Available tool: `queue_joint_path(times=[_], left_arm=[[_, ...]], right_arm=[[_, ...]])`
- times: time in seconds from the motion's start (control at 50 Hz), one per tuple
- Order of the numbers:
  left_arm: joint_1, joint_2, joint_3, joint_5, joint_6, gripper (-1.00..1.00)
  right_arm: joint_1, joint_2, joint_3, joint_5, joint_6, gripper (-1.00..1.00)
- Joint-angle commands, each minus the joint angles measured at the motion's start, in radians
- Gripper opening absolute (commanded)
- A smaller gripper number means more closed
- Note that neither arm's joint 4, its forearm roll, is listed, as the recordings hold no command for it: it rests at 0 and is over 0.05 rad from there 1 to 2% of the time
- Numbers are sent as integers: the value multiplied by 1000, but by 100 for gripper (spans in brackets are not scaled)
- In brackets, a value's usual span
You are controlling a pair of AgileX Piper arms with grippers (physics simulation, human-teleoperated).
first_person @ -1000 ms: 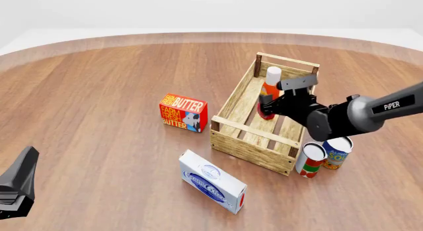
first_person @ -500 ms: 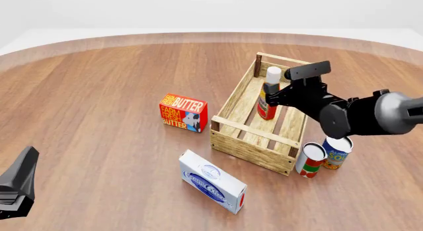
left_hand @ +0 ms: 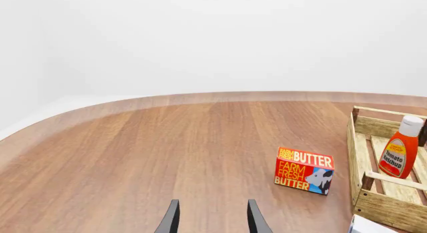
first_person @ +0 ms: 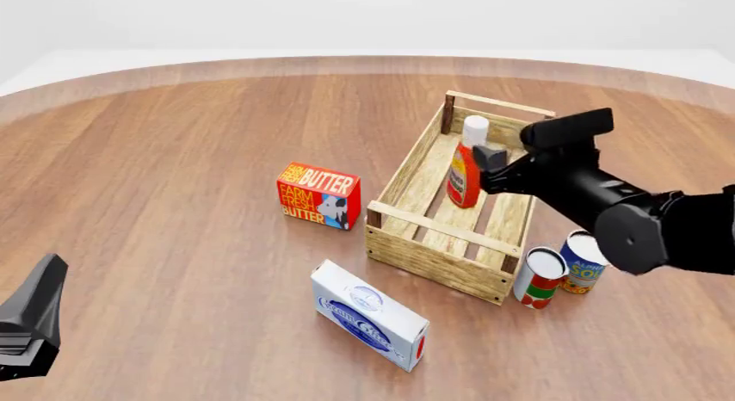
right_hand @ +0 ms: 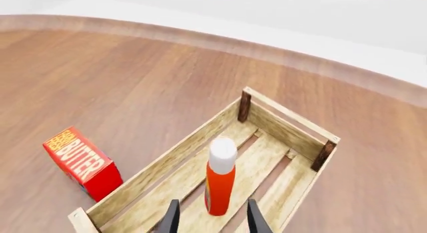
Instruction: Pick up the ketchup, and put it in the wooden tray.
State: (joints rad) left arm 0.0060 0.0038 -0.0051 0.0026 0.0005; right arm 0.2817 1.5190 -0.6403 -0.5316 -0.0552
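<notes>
The ketchup (first_person: 466, 164) is a red-orange bottle with a white cap. It stands in the far half of the wooden tray (first_person: 442, 231), free of any grip. My right gripper (first_person: 491, 158) is open and empty, just right of the bottle and above the tray. In the right wrist view the ketchup (right_hand: 220, 178) stands on the tray's slats (right_hand: 287, 113), beyond the open right gripper (right_hand: 212, 219). My left gripper (first_person: 34, 315) is open and empty at the near left. The left wrist view shows the left gripper (left_hand: 212, 220), the ketchup (left_hand: 400, 150) and the tray (left_hand: 390, 210).
A red butter box (first_person: 319, 196) stands left of the tray. A white and blue box (first_person: 370, 315) lies in front of the tray. A red-and-green can (first_person: 538, 279) and a blue can (first_person: 583, 262) stand at the tray's near right corner, under my right arm.
My right gripper has opened off the ketchup and drawn back up and to the right. The bottle stays standing in the tray. The left arm has not moved.
</notes>
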Motion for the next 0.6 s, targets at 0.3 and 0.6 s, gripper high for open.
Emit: queue_joint_path(times=[0.3, 0.6], left_arm=[[0, 0, 0, 0, 0, 100], [0, 0, 0, 0, 0, 100]], right_arm=[[5, -255, 276, -52, 9, 100], [-13, -430, 435, -45, 29, 100]])
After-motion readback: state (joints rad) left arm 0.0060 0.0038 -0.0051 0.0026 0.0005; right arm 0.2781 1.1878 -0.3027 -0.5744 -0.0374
